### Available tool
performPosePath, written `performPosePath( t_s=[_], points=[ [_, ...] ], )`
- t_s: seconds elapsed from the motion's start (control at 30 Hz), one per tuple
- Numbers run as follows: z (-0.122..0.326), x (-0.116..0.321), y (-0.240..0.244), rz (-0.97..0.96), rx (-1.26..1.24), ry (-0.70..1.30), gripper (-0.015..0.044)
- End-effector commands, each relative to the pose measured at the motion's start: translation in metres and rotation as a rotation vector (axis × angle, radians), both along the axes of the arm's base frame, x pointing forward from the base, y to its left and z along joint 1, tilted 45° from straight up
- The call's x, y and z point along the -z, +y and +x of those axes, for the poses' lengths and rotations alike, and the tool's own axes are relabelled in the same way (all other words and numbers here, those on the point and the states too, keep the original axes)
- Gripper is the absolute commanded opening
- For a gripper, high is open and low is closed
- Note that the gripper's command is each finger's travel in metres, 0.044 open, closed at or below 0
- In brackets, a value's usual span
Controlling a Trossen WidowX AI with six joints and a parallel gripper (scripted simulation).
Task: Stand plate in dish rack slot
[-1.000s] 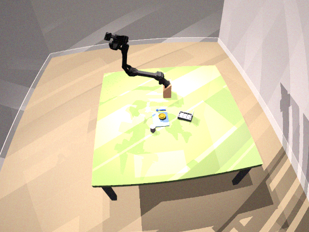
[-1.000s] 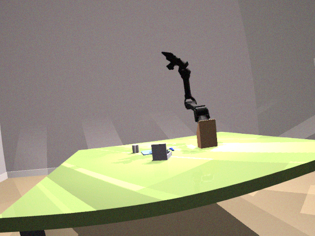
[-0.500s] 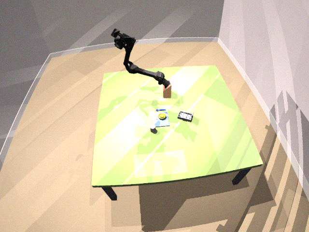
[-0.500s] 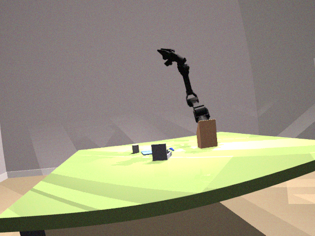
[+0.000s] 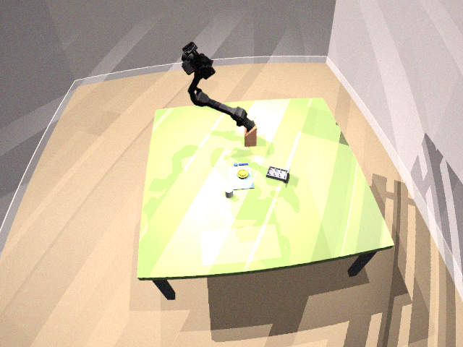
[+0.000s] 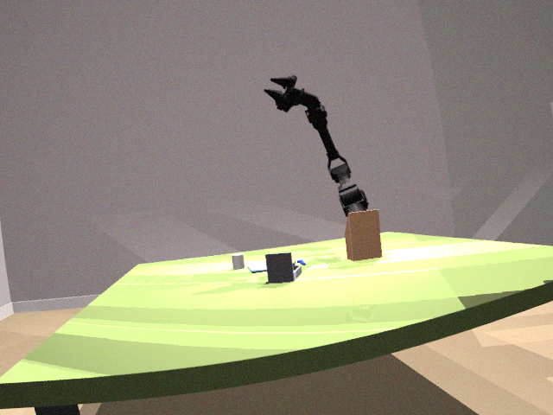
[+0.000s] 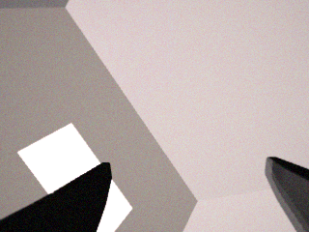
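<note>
The yellow plate (image 5: 242, 173) lies flat on a light blue mat (image 5: 244, 184) (image 6: 257, 269) near the middle of the table. The plate cannot be made out in the exterior view. The dark dish rack (image 5: 277, 173) (image 6: 278, 268) stands a little to the right of the mat in the top view, with light slots inside and a taller panel at its right end. No plate stands in it. My gripper (image 6: 268, 85) (image 7: 186, 167) is open and empty, raised high in the air, far from plate and rack. The wrist view shows only walls, ceiling and a bright panel between and around the fingers.
A grey cup (image 5: 228, 194) (image 6: 238, 261) stands at the mat's front left corner. A blue utensil (image 5: 243, 164) (image 6: 301, 262) lies just behind the mat. The arm rises from a brown block (image 5: 250, 139) (image 6: 364, 234) behind them on the green table (image 5: 175, 238) (image 6: 178, 322).
</note>
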State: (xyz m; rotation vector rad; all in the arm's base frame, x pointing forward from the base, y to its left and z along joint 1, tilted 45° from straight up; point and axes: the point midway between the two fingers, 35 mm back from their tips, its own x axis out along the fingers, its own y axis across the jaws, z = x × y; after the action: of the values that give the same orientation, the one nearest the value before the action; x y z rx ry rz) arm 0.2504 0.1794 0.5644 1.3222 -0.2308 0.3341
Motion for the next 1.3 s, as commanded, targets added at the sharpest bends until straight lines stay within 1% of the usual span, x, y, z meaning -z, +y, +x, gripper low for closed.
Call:
performPosePath(
  t_s=[0.0, 0.43, 0.67, 0.97, 1.27],
  points=[
    [0.019, 0.023, 0.007, -0.106, 0.046, 0.048, 0.0400],
    [0.073, 0.088, 0.000, -0.392, 0.207, 0.196, 0.0400],
    [0.104, 0.138, -0.010, -0.579, 0.281, 0.323, 0.0400],
    [0.135, 0.204, -0.036, -0.812, 0.356, 0.510, 0.0400],
    [0.154, 0.271, -0.072, -1.031, 0.402, 0.719, 0.0400]
  ],
)
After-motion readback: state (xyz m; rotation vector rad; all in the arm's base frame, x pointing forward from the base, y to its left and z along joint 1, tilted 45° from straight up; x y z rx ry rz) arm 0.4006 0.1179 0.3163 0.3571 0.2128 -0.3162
